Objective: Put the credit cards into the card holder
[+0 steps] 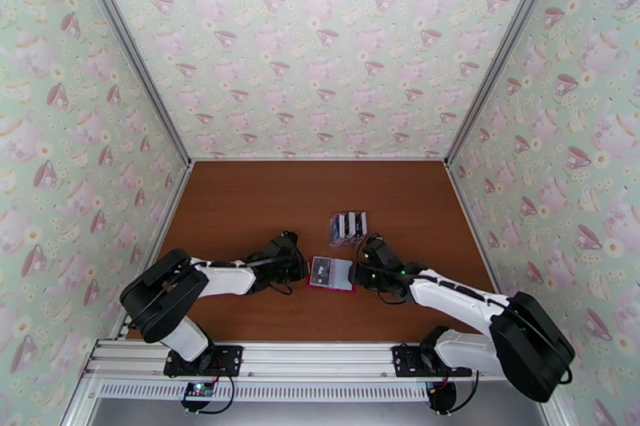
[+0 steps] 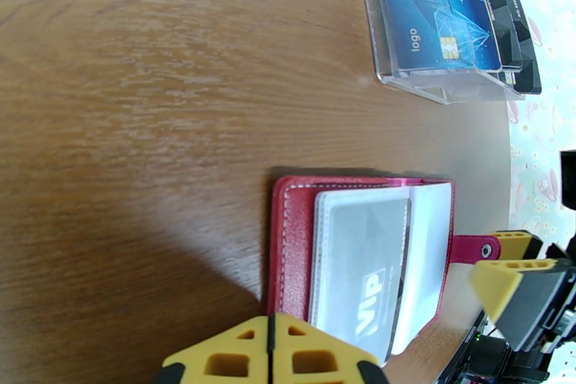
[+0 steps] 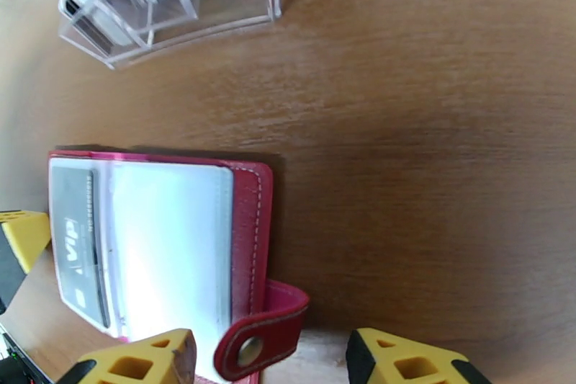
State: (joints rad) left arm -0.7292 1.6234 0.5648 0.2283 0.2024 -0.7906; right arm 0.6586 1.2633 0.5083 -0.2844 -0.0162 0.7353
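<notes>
Near the middle of the brown table (image 1: 240,212) lies the red card holder (image 1: 330,273), spread open, a grey VIP card (image 2: 360,256) tucked in its clear pocket. Just beyond stands a clear rack (image 1: 349,228) holding a blue card (image 2: 432,3) and black cards (image 2: 515,25). At the holder's left edge the left gripper (image 2: 272,356) is clenched, fingertips meeting. Opposite, the right gripper (image 3: 270,353) is released, fingers apart either side of the snap tab (image 3: 266,328).
</notes>
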